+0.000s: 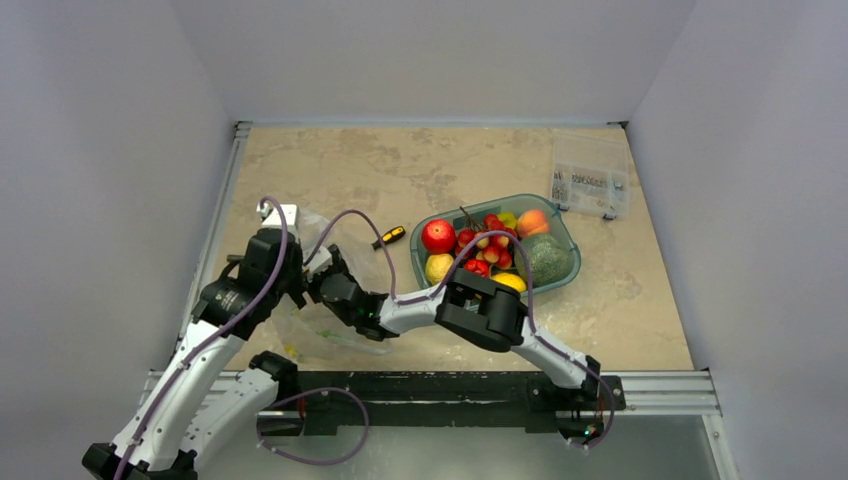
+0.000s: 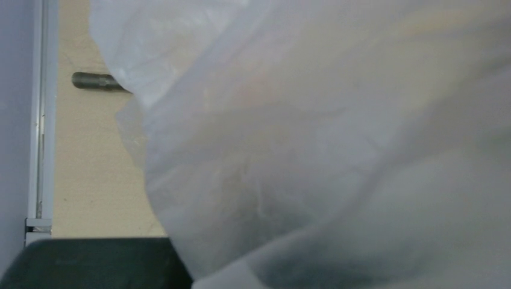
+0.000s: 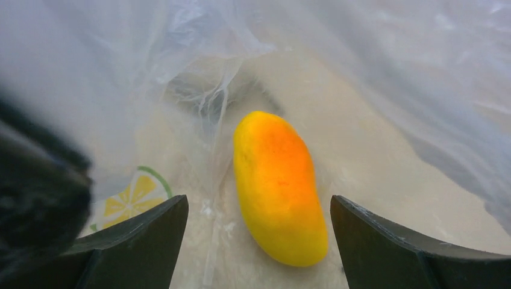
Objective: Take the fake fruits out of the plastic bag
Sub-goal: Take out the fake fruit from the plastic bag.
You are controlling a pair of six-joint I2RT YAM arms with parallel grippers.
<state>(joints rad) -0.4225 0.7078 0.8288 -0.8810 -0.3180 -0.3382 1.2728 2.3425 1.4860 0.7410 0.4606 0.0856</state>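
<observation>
The clear crinkly plastic bag [image 1: 312, 330] lies at the near left, its mouth lifted. My left gripper [image 1: 288, 228] is at the bag's raised edge and looks shut on it; in the left wrist view the bag [image 2: 331, 150] covers its fingers. My right gripper [image 3: 259, 208] is open inside the bag [image 3: 391, 72], one finger on either side of an orange-yellow mango-like fruit [image 3: 278, 186], not touching it. The fruit lies on the bag's floor. A red apple [image 1: 438, 236] and red cherries [image 1: 487, 245] sit in the teal tub [image 1: 566, 238].
The tub also holds a dark-green bumpy fruit [image 1: 545, 258], a pale lemon [image 1: 438, 267] and an orange fruit [image 1: 532, 222]. A clear compartment box [image 1: 590, 175] stands at the back right. A yellow-black screwdriver [image 1: 390, 237] lies between bag and tub. The bag bears a lemon-slice print [image 3: 129, 198].
</observation>
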